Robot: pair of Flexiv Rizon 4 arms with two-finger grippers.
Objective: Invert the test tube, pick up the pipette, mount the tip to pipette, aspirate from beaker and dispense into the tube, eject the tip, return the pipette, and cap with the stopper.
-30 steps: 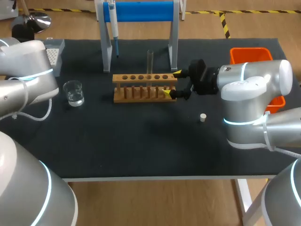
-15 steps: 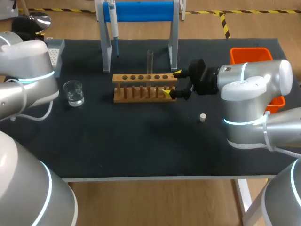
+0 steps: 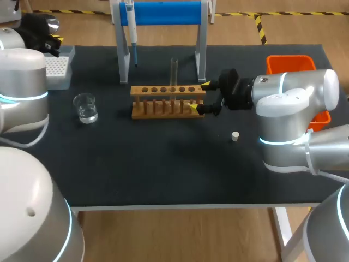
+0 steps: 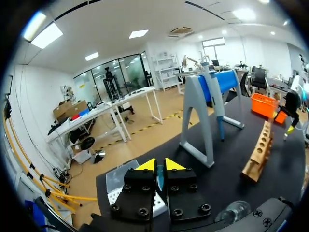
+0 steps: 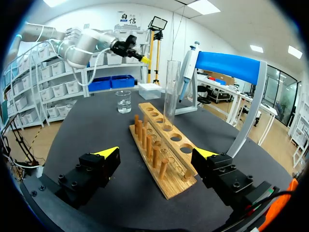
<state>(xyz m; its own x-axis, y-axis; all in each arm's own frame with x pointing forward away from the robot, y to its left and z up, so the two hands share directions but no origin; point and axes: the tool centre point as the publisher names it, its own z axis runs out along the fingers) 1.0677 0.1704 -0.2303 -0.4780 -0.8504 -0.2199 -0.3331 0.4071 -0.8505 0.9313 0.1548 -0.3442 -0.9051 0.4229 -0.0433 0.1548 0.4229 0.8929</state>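
The front of the black table (image 3: 163, 174) is bare up to its near edge. The small white stopper (image 3: 235, 136) lies alone there. Behind it, the right gripper (image 3: 199, 96) is spread wide around the end of the wooden rack (image 3: 163, 102), holding nothing. The test tube (image 3: 174, 70) stands upright in the rack. The beaker (image 3: 85, 107) sits off to the left. At the far left corner, the left gripper (image 4: 160, 165) hangs over the tip box (image 3: 54, 68), fingers nearly closed and holding something small. The pipette (image 3: 131, 33) hangs on the stand (image 3: 163, 12) at the far edge.

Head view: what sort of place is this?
Probably a mock chemistry bench: a wooden rack holding an upright test tube, a pipette hung on a blue stand, and a beaker of clear liquid.
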